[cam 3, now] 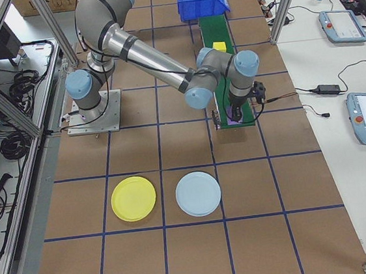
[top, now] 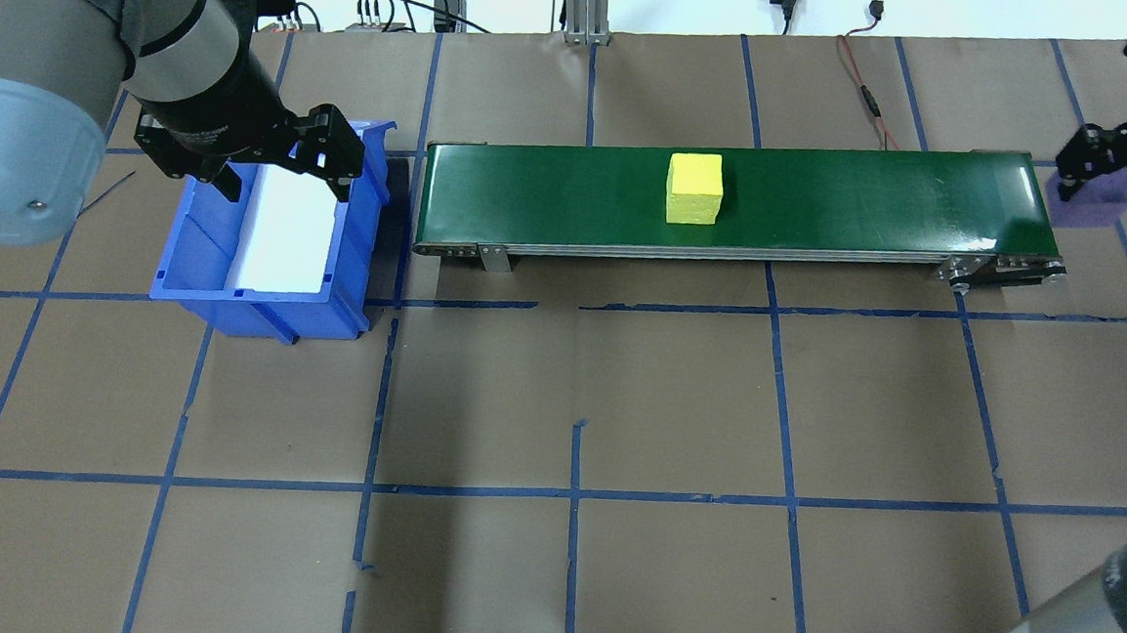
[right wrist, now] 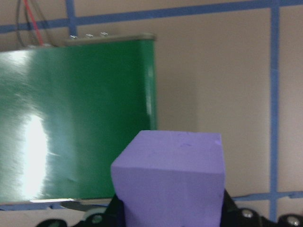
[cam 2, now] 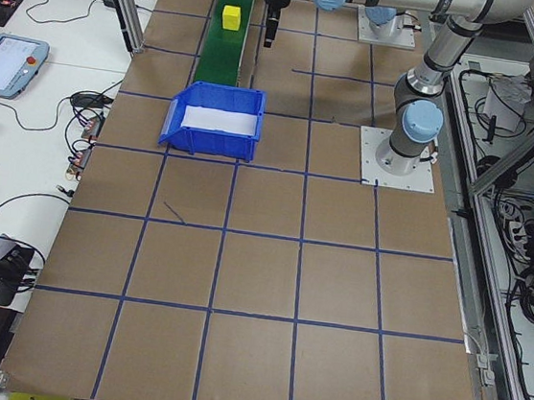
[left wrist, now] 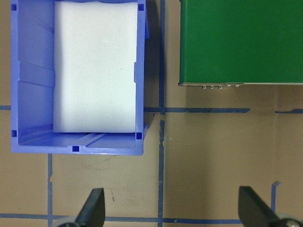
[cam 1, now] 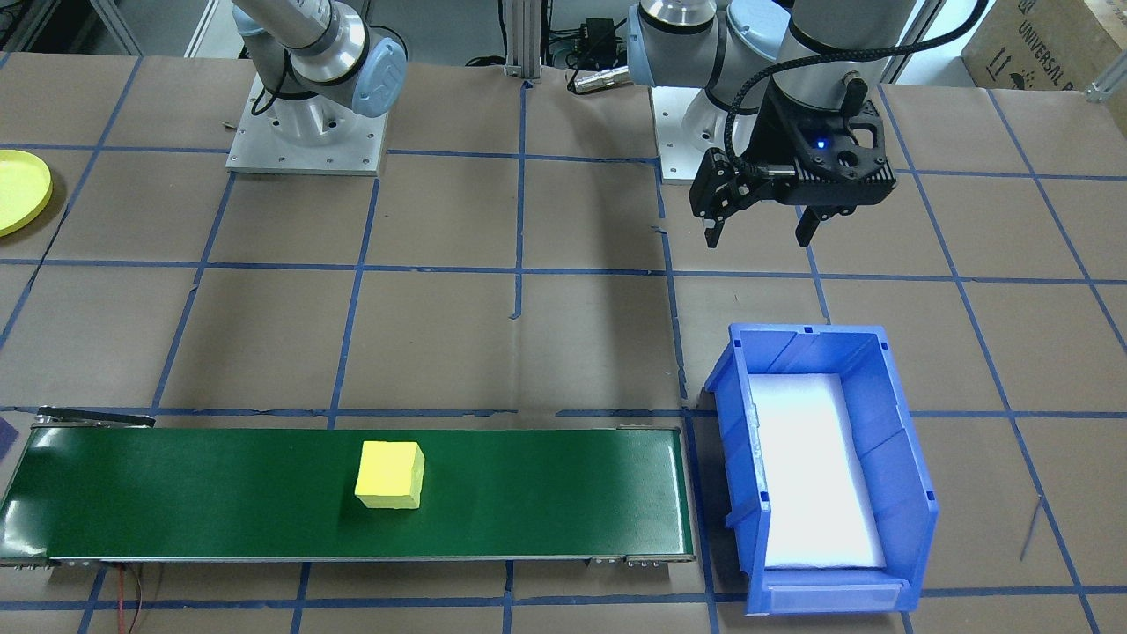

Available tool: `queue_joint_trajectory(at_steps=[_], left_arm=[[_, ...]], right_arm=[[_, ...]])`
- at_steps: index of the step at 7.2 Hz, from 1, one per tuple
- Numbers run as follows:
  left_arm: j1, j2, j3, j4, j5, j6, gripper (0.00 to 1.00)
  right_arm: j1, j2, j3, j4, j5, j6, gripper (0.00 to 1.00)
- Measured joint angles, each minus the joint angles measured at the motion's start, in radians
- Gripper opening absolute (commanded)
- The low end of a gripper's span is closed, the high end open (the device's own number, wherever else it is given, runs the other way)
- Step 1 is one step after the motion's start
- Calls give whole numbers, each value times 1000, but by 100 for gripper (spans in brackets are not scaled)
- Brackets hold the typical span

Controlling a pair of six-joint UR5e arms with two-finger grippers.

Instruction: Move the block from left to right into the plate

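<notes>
My right gripper (top: pixel 1102 185) is shut on a purple block (right wrist: pixel 170 175), held just past the right end of the green conveyor belt (top: pixel 874 199). A yellow block (top: pixel 695 189) sits near the middle of the belt, with nothing touching it. My left gripper (cam 1: pixel 762 233) hangs open and empty above the table, on the robot's side of the blue bin (cam 1: pixel 889 440). In the left wrist view its fingertips (left wrist: pixel 92 208) frame bare paper. The yellow plate (cam 3: pixel 133 199) lies flat on the table at the robot's far right, and its edge also shows as the plate (cam 1: pixel 18 189).
A light blue plate (cam 3: pixel 199 193) lies beside the yellow one. The blue bin (top: pixel 187 235), lined with white foam, stands at the belt's left end. Brown paper with blue tape lines covers the table. Cables trail behind the belt.
</notes>
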Motion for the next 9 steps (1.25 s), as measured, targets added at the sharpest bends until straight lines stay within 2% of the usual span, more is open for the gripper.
queue_joint_trajectory(at_steps=[3, 6, 7, 8, 9], left_arm=[[0, 0, -1, 0, 0, 0, 100], [-1, 0, -1, -1, 1, 0, 100], [-1, 0, -1, -2, 1, 0, 100], [-2, 0, -2, -2, 0, 0, 100], [-3, 0, -3, -2, -1, 0, 100]], right_arm=[[-302, 10, 58, 1, -23, -348, 29], [-425, 49, 67, -1, -24, -442, 33], [-432, 60, 62, -3, -24, -439, 49], [-433, 70, 52, -7, -23, -437, 76], [-434, 81, 40, -10, -21, -437, 87]])
